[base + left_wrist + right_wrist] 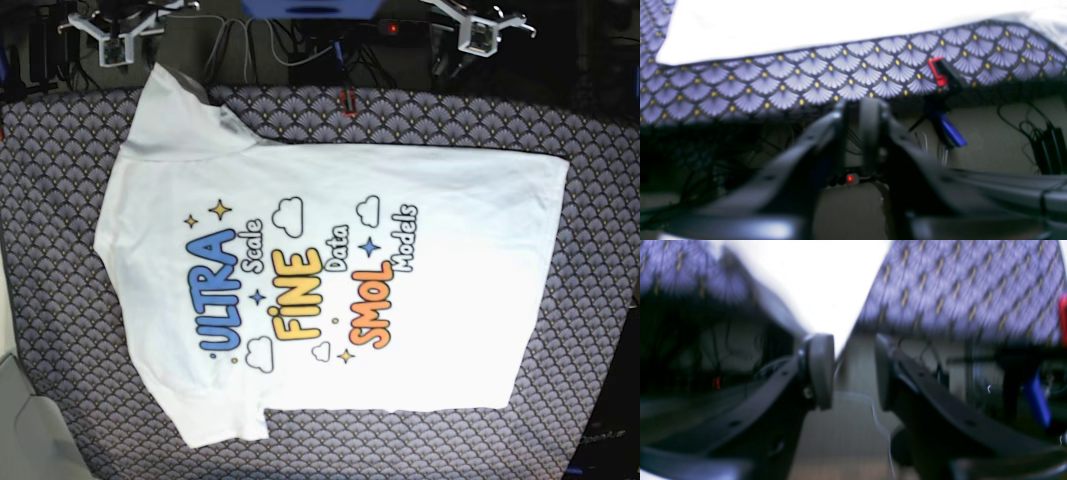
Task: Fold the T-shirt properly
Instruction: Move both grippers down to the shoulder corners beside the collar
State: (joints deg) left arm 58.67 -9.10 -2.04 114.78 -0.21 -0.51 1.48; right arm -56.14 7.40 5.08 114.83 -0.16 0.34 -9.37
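The T-shirt (330,270) lies flat and print up on the patterned tablecloth (60,250), collar side at the view's left and hem at the right. One sleeve (165,85) reaches the table's far edge. My right gripper (853,370) is open beyond that edge, with the white sleeve cloth (816,290) just above and between its pads; whether they touch it is blurred. In the base view it sits at the top left (115,40). My left gripper (857,106) is off the far edge at the top right (478,30), jaws almost together and empty, short of the shirt's white edge (790,30).
A red and blue clamp (942,73) grips the tablecloth at the far edge and shows in the base view (347,100). Cables (1037,133) hang below the table. A grey surface (20,420) lies at the bottom left corner.
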